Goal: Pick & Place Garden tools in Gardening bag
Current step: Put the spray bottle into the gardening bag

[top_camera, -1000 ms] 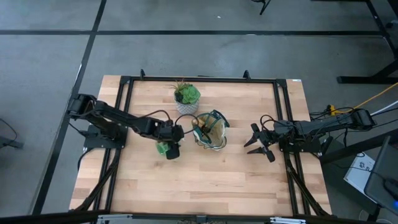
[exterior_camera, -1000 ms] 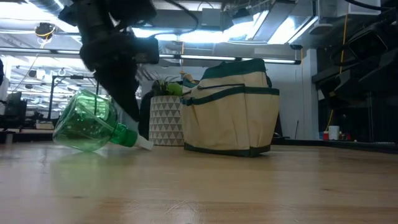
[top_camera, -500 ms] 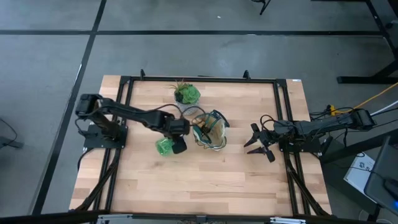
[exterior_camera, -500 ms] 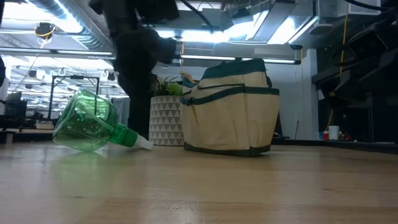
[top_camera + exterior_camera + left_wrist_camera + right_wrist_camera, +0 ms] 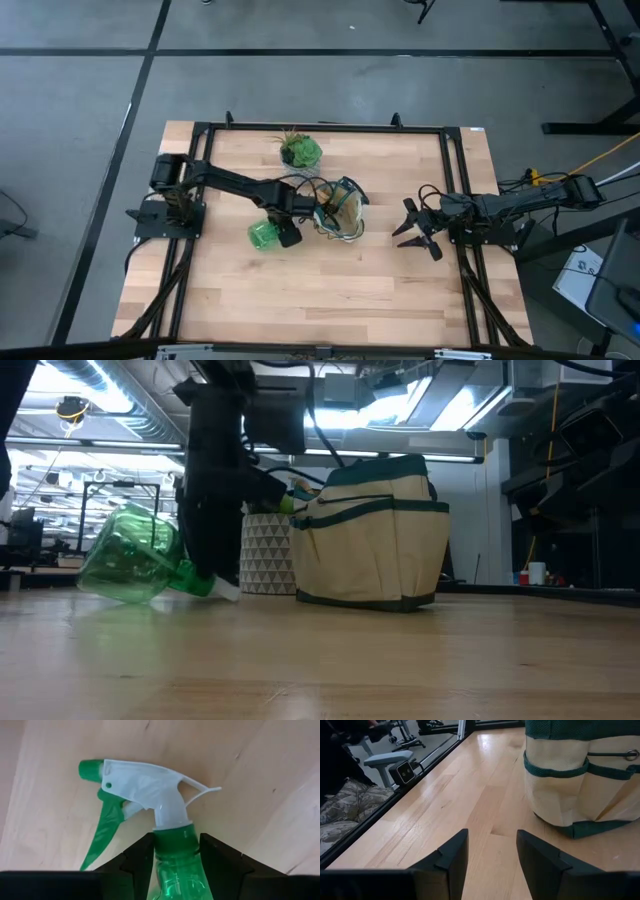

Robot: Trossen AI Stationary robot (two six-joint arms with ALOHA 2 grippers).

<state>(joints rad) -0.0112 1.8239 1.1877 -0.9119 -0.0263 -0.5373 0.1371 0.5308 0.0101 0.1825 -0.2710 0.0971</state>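
Observation:
A translucent green spray bottle (image 5: 262, 235) lies on its side on the wooden table, left of the gardening bag (image 5: 338, 208). Its white spray head (image 5: 145, 785) points toward the bag. My left gripper (image 5: 288, 234) stands over the bottle's neck, pointing down and shut on it. The tan bag with dark green trim (image 5: 375, 535) stands upright, with tool handles showing in its mouth. My right gripper (image 5: 410, 232) waits open near the table's right edge, facing the bag (image 5: 585, 775). My left gripper pinches the bottle's green neck (image 5: 175, 837), just below the white spray head, between its two fingers (image 5: 140, 857). The fingers come from above, pointing down, and lie across the bottle. The bottle lies on its side with its wide body (image 5: 130, 555) on the table.
A green plant in a white patterned pot (image 5: 300, 155) stands just beyond the bag and the bottle, close to my left arm (image 5: 215, 480). A black frame rail (image 5: 320, 128) runs round the table top. Bare wood lies toward the near edge.
My left gripper has gone along the bottle from its body toward its neck and the bag, sinking a little. It has tipped from a slant to pointing straight down. The bottle has been nudged a little away from the bag.

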